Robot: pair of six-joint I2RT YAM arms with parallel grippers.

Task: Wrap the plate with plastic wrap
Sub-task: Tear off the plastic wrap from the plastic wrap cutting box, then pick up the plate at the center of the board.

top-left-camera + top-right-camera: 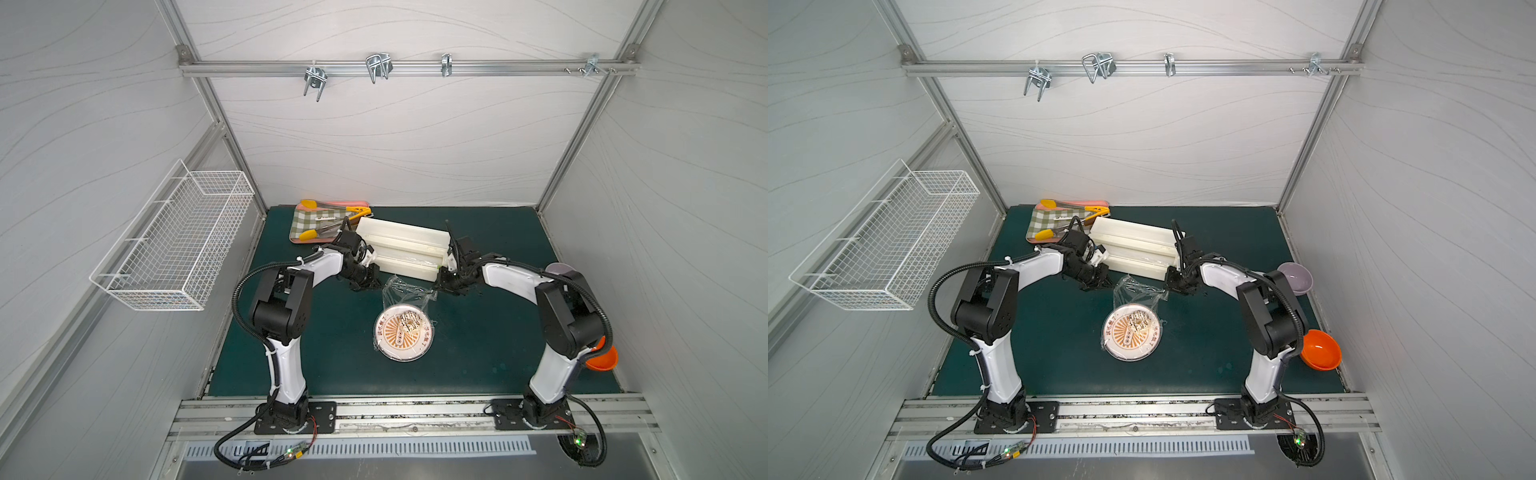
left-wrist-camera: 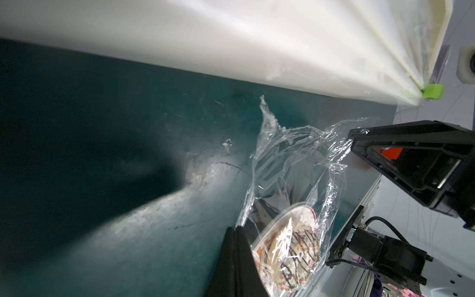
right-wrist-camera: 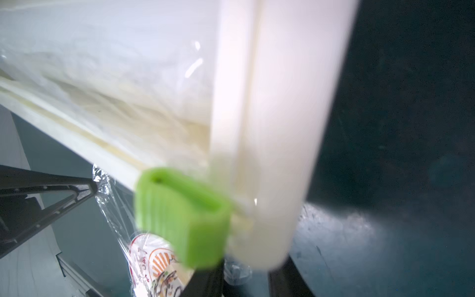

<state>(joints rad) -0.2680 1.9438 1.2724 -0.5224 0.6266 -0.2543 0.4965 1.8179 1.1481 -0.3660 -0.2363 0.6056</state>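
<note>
Plate (image 1: 404,337) on green mat (image 1: 316,357), crumpled wrap (image 1: 409,293) over it reaching toward box (image 1: 401,249), left gripper (image 1: 368,284) and right gripper (image 1: 442,286) at wrap's far corners, wire basket (image 1: 174,241) on side wall

One plate (image 1: 400,350), one plastic wrap sheet (image 1: 409,291), one dispenser box (image 1: 399,245), two bowls (image 1: 1295,277) (image 1: 1320,350), one wire basket (image 1: 174,249), one tray (image 1: 309,222).

Both top views are evenly, softly lit and sharp, though the pale wall panels (image 1: 395,145) bow outward toward the frame's corners. The dark green surface (image 1: 332,374) shows only faint shadows beneath the arms. In the left wrist view a bright pool of light meets a deep shadow on that surface. The long cream-white rectangular dispenser box (image 2: 231,38) is overexposed and soft, and the thin transparent crinkly film (image 2: 295,159) throws hard white glints. The right wrist view is blurred: the box and the small bright green plastic clip (image 3: 182,216) smear close to the lens.
</note>
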